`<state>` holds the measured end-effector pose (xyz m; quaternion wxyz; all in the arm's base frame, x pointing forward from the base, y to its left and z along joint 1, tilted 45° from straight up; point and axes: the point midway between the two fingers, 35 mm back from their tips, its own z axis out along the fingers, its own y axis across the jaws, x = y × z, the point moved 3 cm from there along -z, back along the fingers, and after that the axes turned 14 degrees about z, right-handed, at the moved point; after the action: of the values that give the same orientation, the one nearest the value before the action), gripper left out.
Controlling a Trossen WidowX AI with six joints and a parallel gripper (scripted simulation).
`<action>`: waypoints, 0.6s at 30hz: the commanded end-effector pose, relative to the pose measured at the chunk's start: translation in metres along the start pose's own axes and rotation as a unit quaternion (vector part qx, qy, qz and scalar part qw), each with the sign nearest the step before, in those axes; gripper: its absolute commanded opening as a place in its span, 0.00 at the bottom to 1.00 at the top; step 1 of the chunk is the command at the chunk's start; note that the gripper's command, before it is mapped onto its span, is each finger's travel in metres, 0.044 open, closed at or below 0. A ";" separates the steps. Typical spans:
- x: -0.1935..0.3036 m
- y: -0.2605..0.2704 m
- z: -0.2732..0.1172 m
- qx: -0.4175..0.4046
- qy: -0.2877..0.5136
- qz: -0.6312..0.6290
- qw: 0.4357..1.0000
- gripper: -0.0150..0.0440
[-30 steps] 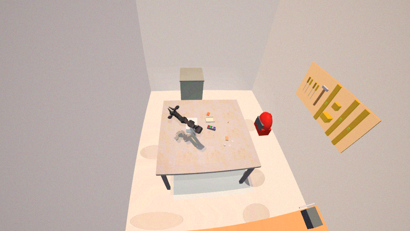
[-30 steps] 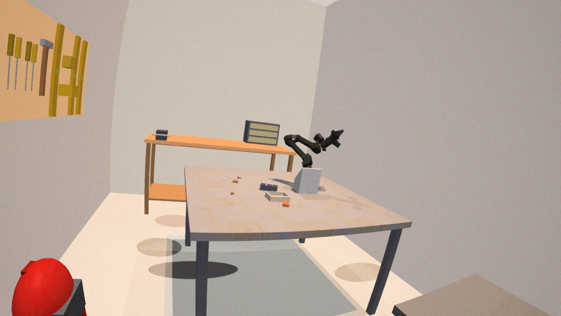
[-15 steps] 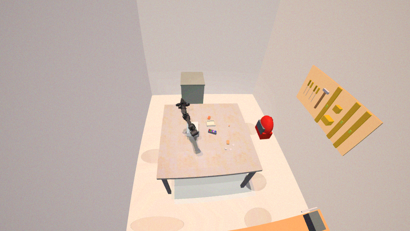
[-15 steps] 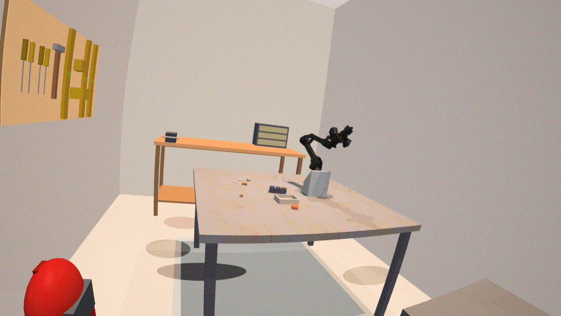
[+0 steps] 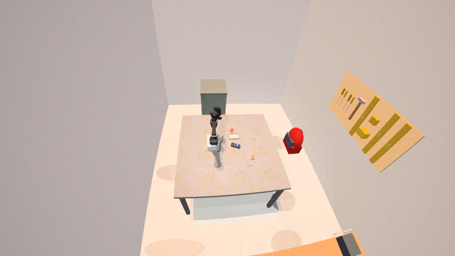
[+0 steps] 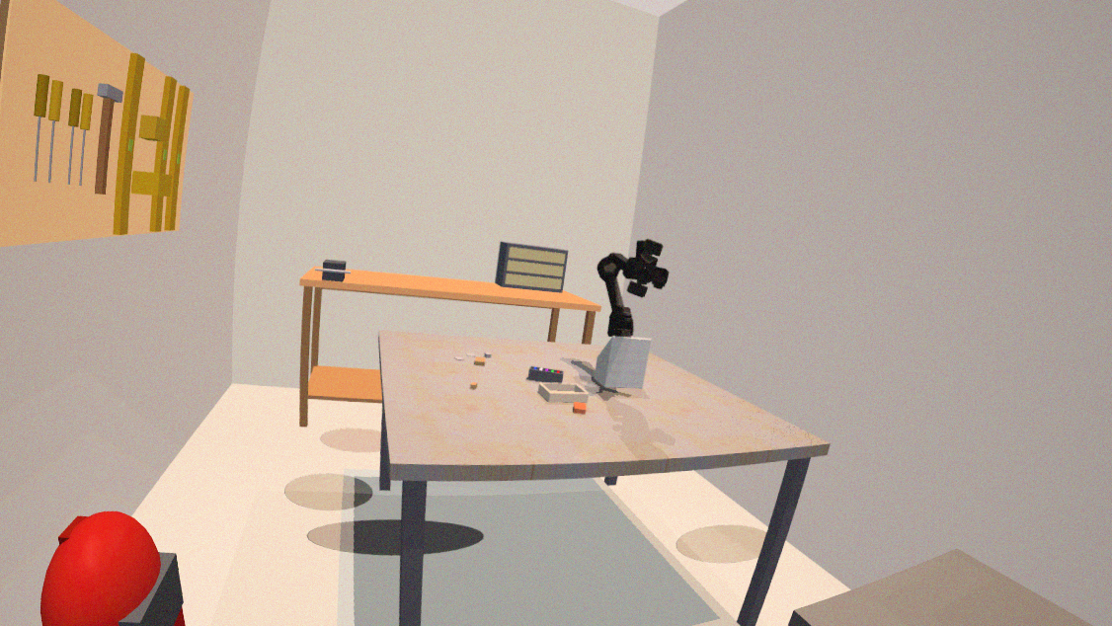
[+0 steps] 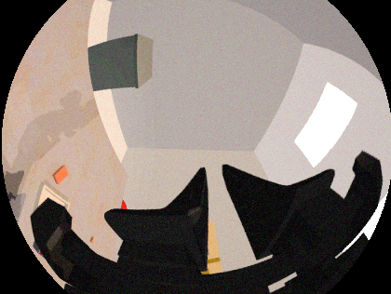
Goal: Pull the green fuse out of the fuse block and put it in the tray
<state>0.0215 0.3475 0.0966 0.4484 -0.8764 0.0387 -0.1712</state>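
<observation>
Pincer (image 6: 656,273) on the single dark arm stood high above the bench (image 6: 498,435), raised over the pale base block (image 6: 623,362) the arm is mounted on, and pointed out toward the room rather than down at the work. Its two fingers were drawn close together, only a narrow slot between the dark fingertips in the wrist view, and nothing was held between them; wall and tool board showed through the gap.

Fuse block (image 5: 235,145), a small dark bar with coloured fuses along its top, lay on the bench just beside the arm's base. The green fuse (image 5: 235,144) sat in the block among its red, blue and purple neighbours, though at this size its seat could not be made out in detail. The tray (image 5: 234,136), a shallow pale open box, rested near the block on the side toward the grey cabinet (image 5: 213,96), apart from it. An orange cube (image 5: 232,129) lay just beyond the tray, and another orange piece (image 5: 252,156) sat farther out on the bench with a few tiny white bits near it.

In the wrist view the tray's corner (image 7: 52,195) and the orange cube (image 7: 60,174) appeared far off at the left edge, well apart from the fingers.
</observation>
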 end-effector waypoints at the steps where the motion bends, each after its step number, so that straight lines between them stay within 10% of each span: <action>1: 0.056 0.036 0.024 -0.103 0.094 0.097 0.986 0.38; 18: 0.232 0.214 -0.022 -0.394 0.465 0.431 0.665 0.38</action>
<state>0.2320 0.2000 0.0085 0.0861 -0.7417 0.5986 -0.2901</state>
